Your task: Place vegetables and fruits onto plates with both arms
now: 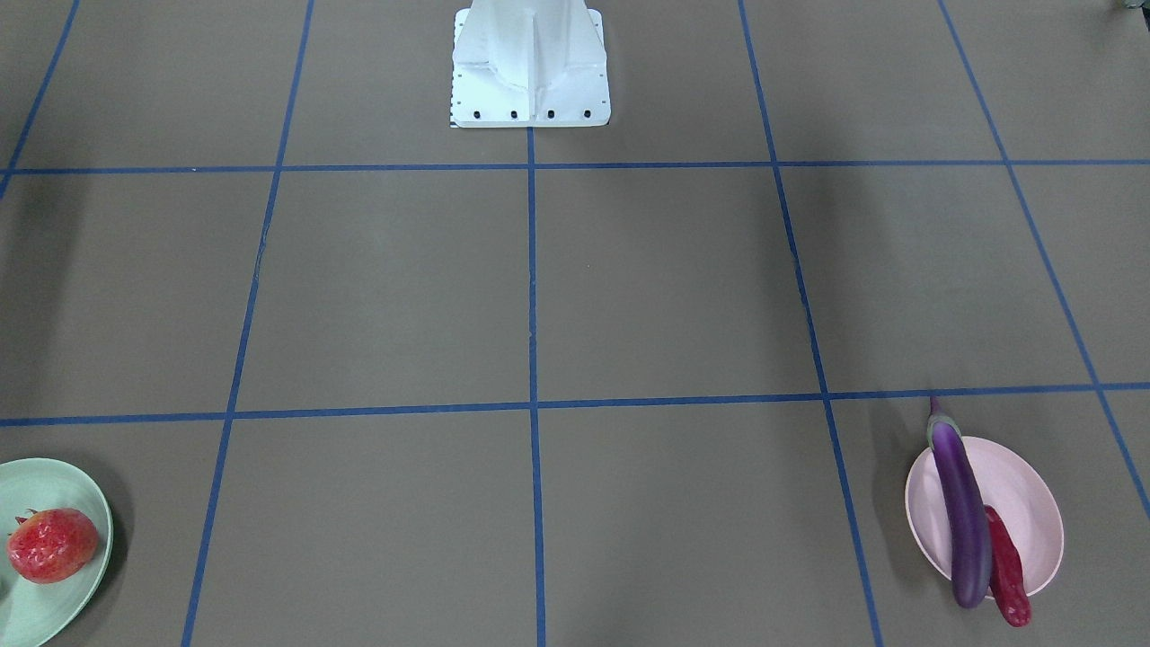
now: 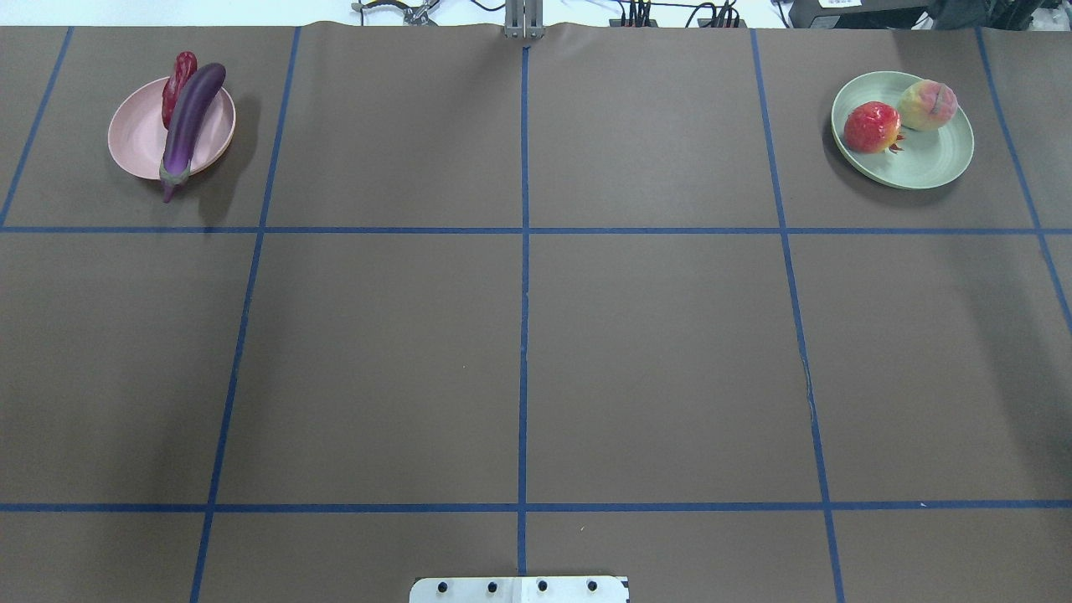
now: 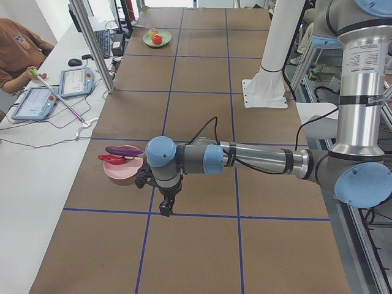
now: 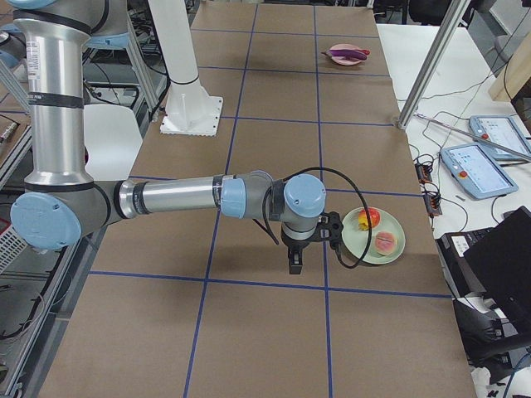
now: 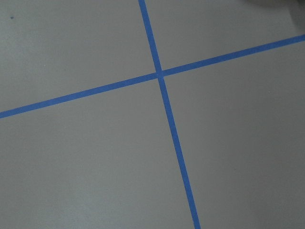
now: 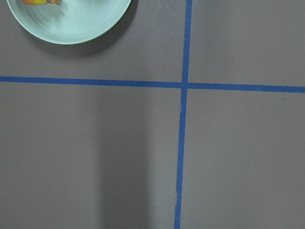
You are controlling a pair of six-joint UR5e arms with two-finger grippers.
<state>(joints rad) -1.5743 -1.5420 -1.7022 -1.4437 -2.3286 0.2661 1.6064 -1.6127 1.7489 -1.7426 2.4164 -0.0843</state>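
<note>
The purple eggplant [image 2: 191,117] and the red chili pepper [image 2: 177,84] lie on the pink plate [image 2: 134,142] at the far left; the eggplant's cap hangs over the rim. The strawberry-like fruit [image 2: 871,127] and the peach [image 2: 928,105] sit on the mint green plate [image 2: 930,167] at the far right. My left gripper [image 3: 165,208] shows only in the exterior left view, pointing down beside the pink plate [image 3: 122,174]. My right gripper [image 4: 294,264] shows only in the exterior right view, beside the green plate [image 4: 357,240]. I cannot tell whether either is open or shut.
The white base block [image 2: 519,590] stands at the table's near edge. Blue tape lines grid the brown table. An operator [image 3: 18,49], tablets [image 3: 73,79] and an aluminium post [image 3: 92,43] are at the far side of the table.
</note>
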